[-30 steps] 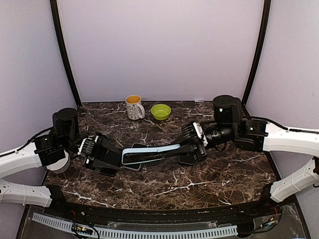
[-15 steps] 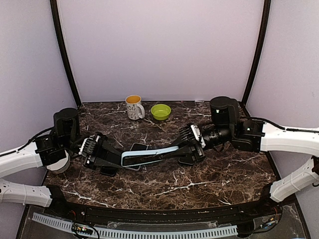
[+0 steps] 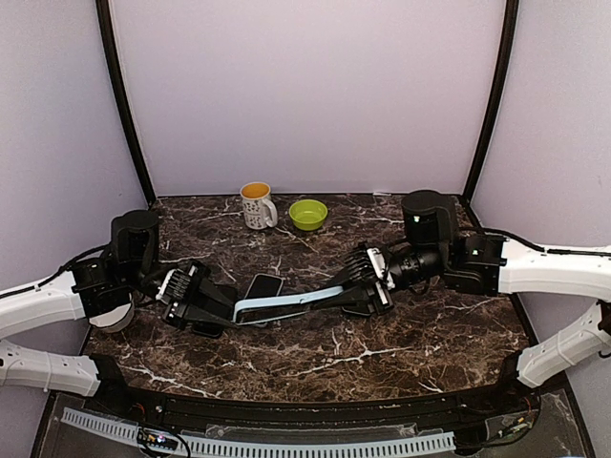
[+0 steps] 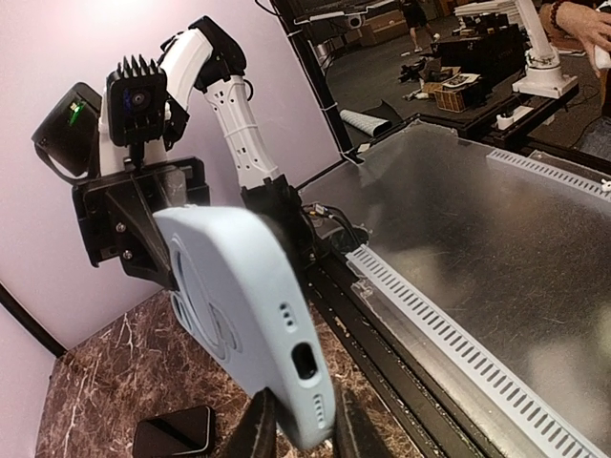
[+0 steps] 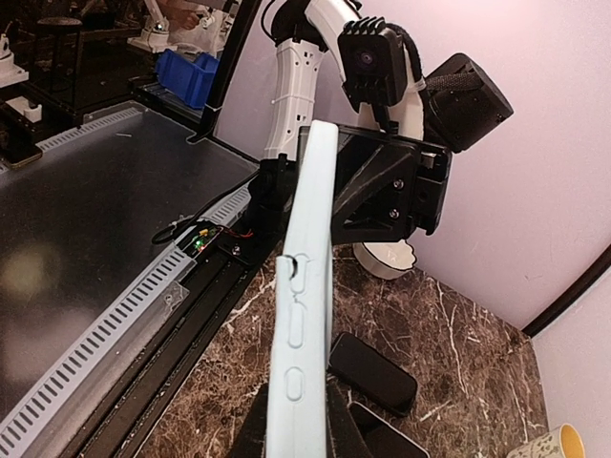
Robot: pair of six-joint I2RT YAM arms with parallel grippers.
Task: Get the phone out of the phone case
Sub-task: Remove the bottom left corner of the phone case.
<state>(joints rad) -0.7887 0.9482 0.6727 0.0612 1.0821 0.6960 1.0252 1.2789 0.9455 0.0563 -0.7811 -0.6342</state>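
The left fingers [image 3: 221,307] are clamped on the near-left end of the phone case [image 3: 291,299]. In the left wrist view the pale blue shell rises from between them [image 4: 258,429], with its port opening just above the tips. The phone case hangs off the worktop [image 3: 430,329] as a thin, slightly bowed strip bridging the two arms. It blocks only a small part of each wrist camera's view of the opposite arm.

Just behind the left fingers, on the far side of the strip, a dark phone [image 3: 263,286] lies flat on the marble. It is outside the case and touches neither arm. It shows low and right of the case in the right wrist view.

Well beyond the phone stand a white mug [image 3: 256,204] and, to its right, a green bowl [image 3: 307,214], both near the back wall.

The right fingers [image 3: 351,291] are closed on the case's other end, pinching its long edge from both sides [image 5: 250,427].
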